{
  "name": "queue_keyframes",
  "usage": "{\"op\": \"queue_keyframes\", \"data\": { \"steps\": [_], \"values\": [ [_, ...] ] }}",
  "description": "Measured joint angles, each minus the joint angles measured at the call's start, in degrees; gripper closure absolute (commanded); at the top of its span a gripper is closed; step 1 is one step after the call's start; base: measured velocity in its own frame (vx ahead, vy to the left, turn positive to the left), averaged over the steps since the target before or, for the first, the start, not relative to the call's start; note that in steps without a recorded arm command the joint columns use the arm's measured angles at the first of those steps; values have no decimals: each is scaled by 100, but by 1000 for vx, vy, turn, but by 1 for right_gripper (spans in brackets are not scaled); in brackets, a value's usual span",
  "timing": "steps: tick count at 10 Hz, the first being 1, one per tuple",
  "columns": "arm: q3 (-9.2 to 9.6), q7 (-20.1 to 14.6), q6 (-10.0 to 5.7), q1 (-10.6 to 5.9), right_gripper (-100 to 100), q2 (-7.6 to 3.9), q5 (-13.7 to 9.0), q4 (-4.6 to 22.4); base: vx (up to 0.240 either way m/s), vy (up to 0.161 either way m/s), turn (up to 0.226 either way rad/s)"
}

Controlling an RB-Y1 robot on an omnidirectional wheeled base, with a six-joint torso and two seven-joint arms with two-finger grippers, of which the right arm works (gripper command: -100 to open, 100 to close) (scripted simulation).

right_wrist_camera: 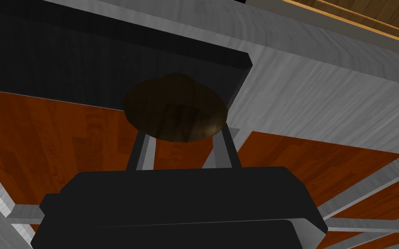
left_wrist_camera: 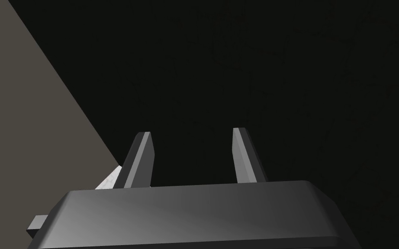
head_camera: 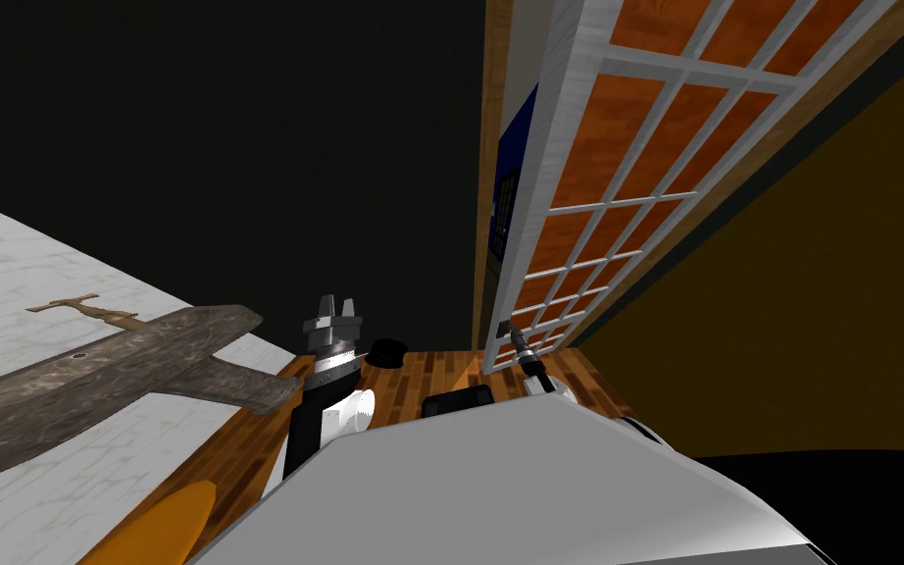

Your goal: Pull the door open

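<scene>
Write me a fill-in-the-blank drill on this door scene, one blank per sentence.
1. The end effector at the door belongs to the ____ arm.
2. Its fingers are shut on a round, dark brown ____.
3. The left end effector holds nothing; its fingers stand ____.
Missing words: right; knob; open.

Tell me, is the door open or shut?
Partly open: the head view shows a blue gap between the wooden frame and the door. The right gripper is shut on its knob.
</scene>
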Motion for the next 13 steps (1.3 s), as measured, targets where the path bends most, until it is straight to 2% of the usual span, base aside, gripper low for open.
{"op": "queue_keyframes", "data": {
  "steps": [3, 5, 6, 7, 8, 9, 10, 11, 13],
  "values": [
    [12, -211, -121, -152, 100, 47, -80, 267, -31, -22, 35],
    [56, -400, 221, 191, 100, 3, -95, -398, -19, 8, -14],
    [43, -397, 231, 103, 100, 24, -101, -309, 3, -10, -5],
    [33, -363, 229, 108, 100, 50, -104, -310, 8, -7, 11],
    [54, -413, 161, 84, 100, 4, -99, -207, 9, 4, 0],
    [49, -410, 260, 190, 100, 17, -101, -414, -3, 2, -25],
    [40, -382, 217, 96, 100, 42, -102, -295, -10, -8, 4],
    [38, -370, 175, 77, 100, 48, -103, -245, -3, -6, 22],
    [27, -462, 148, 31, 100, -2, -140, -129, -28, -35, 27]
  ]
}}
